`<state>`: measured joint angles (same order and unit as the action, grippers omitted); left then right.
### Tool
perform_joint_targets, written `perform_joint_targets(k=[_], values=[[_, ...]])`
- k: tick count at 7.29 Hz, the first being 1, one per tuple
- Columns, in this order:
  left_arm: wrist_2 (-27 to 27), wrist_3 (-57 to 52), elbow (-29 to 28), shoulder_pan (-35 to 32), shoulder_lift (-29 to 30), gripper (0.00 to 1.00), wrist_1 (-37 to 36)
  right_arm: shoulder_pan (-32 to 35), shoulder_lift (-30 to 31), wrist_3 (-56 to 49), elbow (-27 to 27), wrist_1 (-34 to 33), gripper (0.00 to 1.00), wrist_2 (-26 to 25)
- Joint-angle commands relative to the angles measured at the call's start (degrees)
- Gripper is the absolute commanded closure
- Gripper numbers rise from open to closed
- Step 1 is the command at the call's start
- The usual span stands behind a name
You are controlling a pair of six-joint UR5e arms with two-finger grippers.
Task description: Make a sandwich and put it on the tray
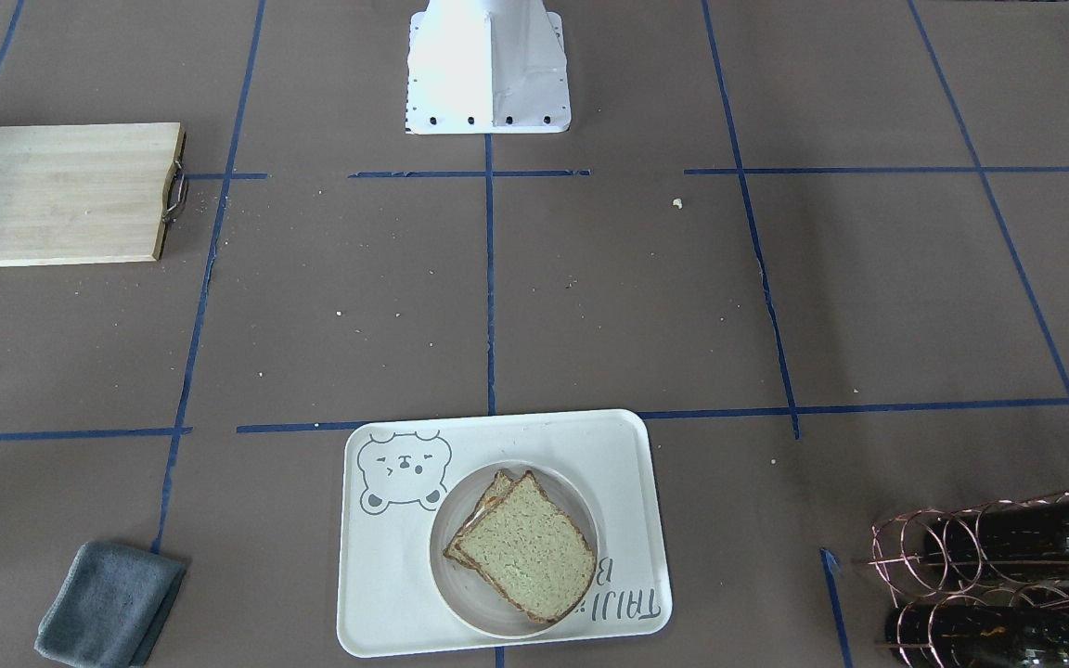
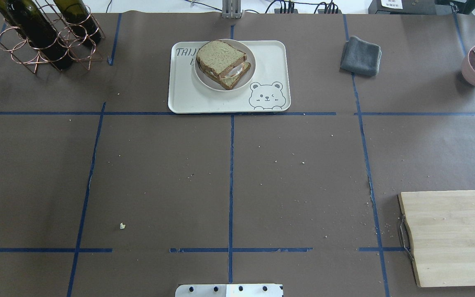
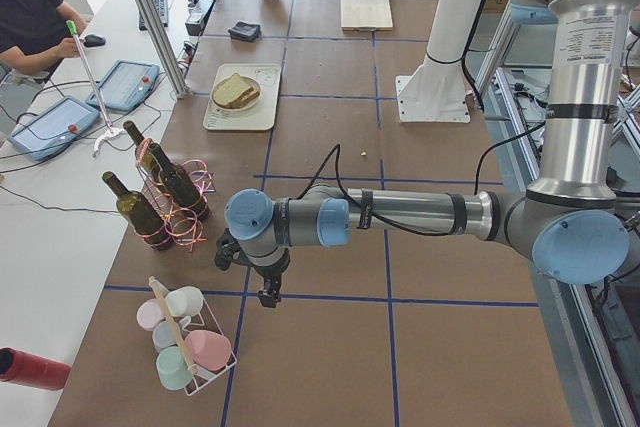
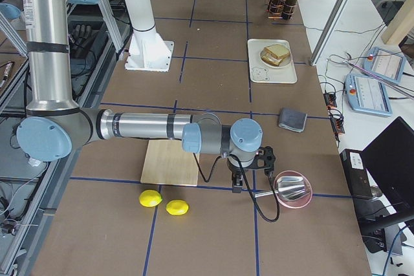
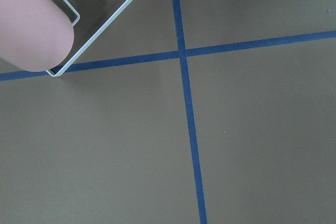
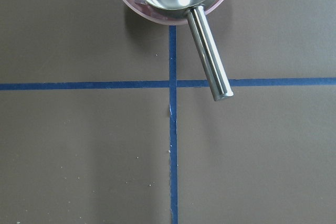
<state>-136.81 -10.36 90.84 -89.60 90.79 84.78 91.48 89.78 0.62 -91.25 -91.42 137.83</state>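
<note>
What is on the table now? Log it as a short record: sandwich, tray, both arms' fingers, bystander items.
sandwich: two brown-crusted bread slices stacked, white egg between, lying on a small round white plate
tray: cream rectangular bear-print tray, holding the plate
left fingers: over the table near the pastel cups, far from the tray; open
right fingers: beside the pink bowl with a metal scoop; open
other: pale wooden cutting board, folded grey cloth
</note>
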Motion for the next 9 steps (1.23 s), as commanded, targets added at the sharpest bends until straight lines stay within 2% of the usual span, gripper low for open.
perform_joint_targets(k=[1,6,9], values=[[-0.04,0.24,0.21,-0.58,0.00,0.00,0.12,0.01,0.13,0.00,0.11,0.01,0.00,0.51],[-0.13,2.08,0.48,-2.51,0.17,0.00,0.30,-0.07,0.30,-0.09,0.19,0.45,0.00,-0.02],[0.14,5.78,-0.31,-2.60,-0.09,0.00,7.05,0.01,0.13,-0.09,0.11,0.54,0.00,-0.02]])
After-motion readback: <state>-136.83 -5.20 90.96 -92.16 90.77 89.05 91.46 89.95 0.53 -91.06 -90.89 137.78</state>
